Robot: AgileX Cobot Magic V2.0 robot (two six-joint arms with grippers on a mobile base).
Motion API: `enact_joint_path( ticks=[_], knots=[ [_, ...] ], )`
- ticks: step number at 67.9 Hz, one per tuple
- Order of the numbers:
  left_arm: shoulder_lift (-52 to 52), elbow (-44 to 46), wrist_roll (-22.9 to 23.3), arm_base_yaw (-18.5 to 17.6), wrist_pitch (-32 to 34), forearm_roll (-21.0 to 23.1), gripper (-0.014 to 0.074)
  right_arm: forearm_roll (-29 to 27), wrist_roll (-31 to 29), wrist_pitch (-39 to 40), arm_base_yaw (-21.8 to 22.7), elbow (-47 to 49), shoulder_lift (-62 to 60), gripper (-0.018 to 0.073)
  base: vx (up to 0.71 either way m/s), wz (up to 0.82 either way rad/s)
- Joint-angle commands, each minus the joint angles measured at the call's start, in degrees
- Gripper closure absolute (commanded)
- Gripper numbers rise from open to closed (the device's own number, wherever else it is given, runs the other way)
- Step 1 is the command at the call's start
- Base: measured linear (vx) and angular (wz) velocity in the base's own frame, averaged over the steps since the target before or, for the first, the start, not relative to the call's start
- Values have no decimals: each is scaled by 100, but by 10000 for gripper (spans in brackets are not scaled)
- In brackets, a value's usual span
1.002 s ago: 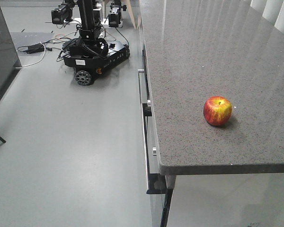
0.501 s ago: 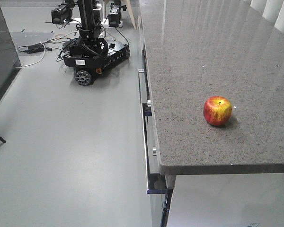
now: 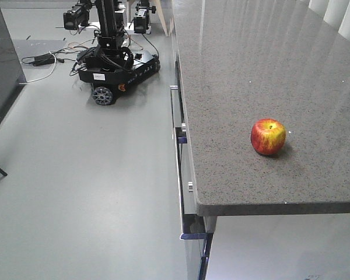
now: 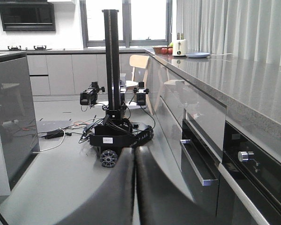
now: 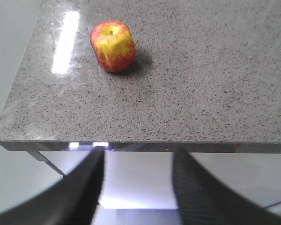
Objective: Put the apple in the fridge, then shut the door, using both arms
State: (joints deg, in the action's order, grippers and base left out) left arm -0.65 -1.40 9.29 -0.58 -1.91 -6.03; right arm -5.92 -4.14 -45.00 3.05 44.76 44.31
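The round red apple with yellow streaks (image 3: 268, 136) sits stem dimple up on the speckled grey stone bench (image 3: 251, 58), near the front edge. It is in the same spot as a second ago, and nothing touches it.

The one change in the front view is below the bench's front edge. A dark block seen there a second ago now shows a thin bluish strip (image 3: 193, 236) along its lower edge. I cannot tell what it is; it may be a small shift of the rig.

The right gripper (image 5: 138, 157) hovers just off the bench's front edge. Its jaws are spread with only air between them, and the apple lies beyond them, left of their centre line. The left gripper (image 4: 134, 154) has its jaws pressed together on nothing and points down the kitchen floor toward a black wheeled robot (image 4: 113, 136).

I judge the task barely begun, with the apple not yet picked up. The right arm looks best placed to reach forward and leftward for it. I cannot make out the fridge or its door for certain in these views.
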Motion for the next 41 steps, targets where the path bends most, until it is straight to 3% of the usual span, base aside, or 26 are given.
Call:
enact_joint_path(
  ticks=[1, 9, 22, 41],
  knots=[
    [-89, -164, 51, -5, 439, 20, 602, 5, -70, 323, 28, 297, 318, -23, 0, 0],
    [-89, -164, 51, -5, 439, 20, 602, -150, -414, 323, 28, 527, 818, -171, 0, 0],
    [-89, -164, 51, -5, 439, 20, 602, -867, -1381, 477, 28, 985, 1789, -158, 0, 0],
    [-89, -164, 51, -5, 439, 20, 602, -1226, -2232, 529, 28, 1801, 3273, -143, 0, 0]
  ],
)
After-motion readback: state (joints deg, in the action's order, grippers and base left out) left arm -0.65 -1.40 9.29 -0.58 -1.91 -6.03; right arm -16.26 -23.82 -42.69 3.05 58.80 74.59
